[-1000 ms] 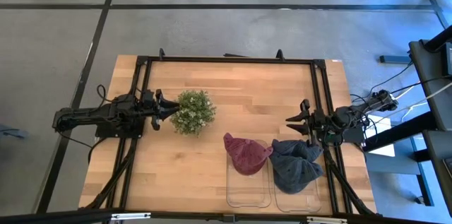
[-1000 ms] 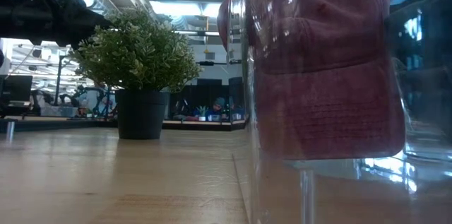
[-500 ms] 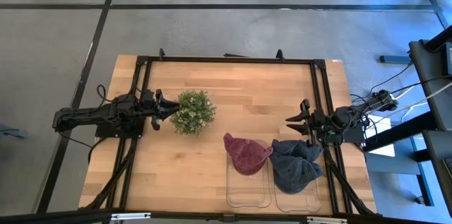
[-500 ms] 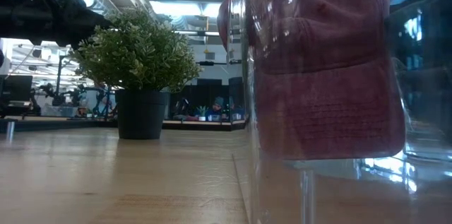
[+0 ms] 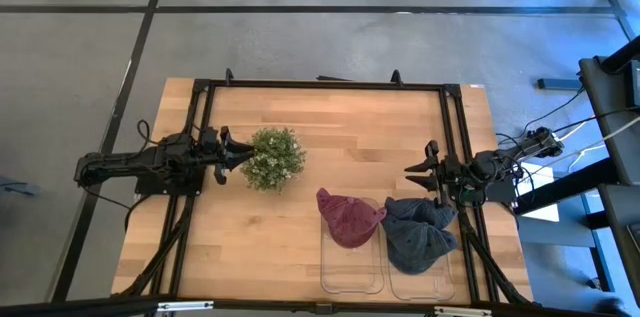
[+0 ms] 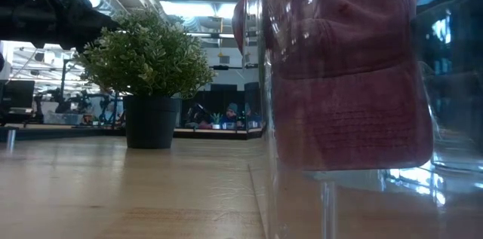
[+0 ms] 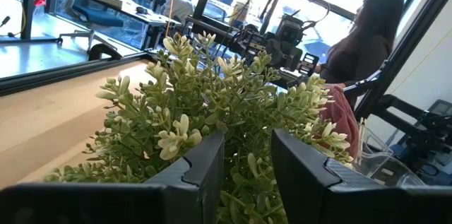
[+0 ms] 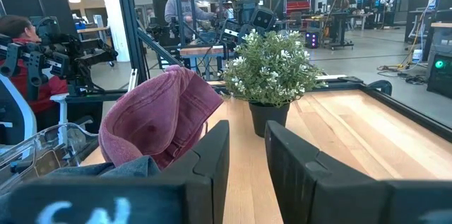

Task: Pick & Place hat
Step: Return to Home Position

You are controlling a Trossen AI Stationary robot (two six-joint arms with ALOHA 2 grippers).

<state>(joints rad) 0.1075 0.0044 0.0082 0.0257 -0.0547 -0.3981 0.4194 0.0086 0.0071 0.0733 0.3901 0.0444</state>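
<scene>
Red cap in left bin, blue cap in right bin; left gripper at table's 9 o'clock, right gripper at 3, both with fingers apart, holding nothing

Off-task items, logged from my console. Small leafy green plant in a round black pot: directly ahead of the left gripper, foliage just beside it; well apart from the right gripper, across the light wooden table top. Black metal frame edges the table, its far rail well apart from both grippers. Past the plant I see a person in a dark top ahead of the left gripper, and a standing person ahead of the right.
</scene>
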